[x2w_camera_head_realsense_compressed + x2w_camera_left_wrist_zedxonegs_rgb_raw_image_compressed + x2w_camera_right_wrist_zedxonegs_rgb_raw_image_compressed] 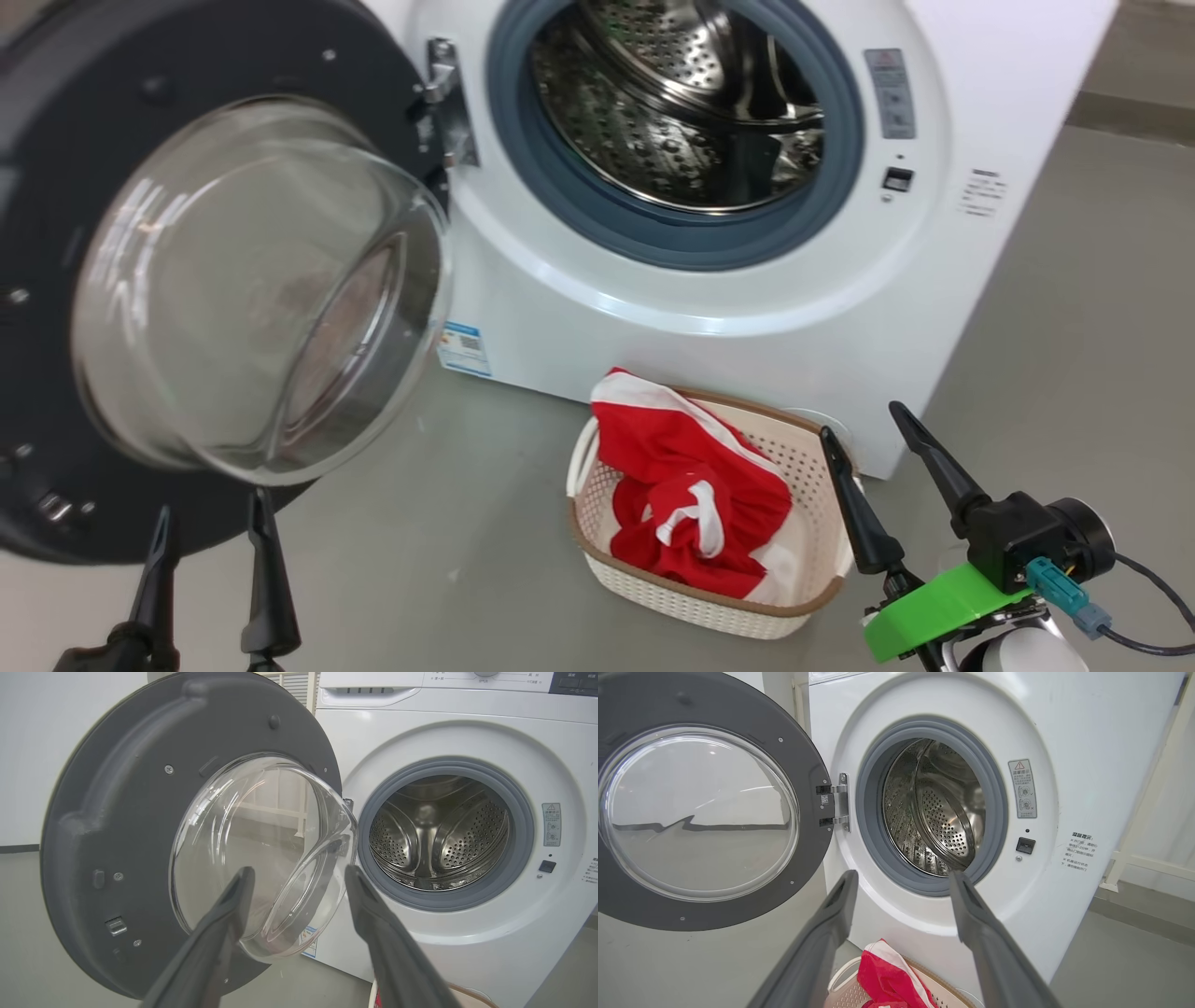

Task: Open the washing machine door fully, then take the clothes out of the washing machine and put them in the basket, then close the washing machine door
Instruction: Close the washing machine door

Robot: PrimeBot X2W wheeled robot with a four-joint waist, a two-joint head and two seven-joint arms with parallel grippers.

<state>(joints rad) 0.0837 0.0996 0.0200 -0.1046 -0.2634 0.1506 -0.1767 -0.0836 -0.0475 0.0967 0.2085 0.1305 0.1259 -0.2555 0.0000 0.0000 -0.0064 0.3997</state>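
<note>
Door: the washing machine door (252, 289) stands swung wide open at the left, on its hinge.
Machine: the washing machine (747, 308) shows its steel drum (681, 103) through the round opening.
Clothes: red clothes (691, 495) lie heaped in the basket (812, 467).
Basket: on the floor (467, 523), just before the machine.
Left gripper: the left gripper (213, 504), fingers apart and holding nothing, is below the door's glass.
Right gripper: the right gripper (859, 418), fingers apart and holding nothing, is at the basket's right edge.
</note>
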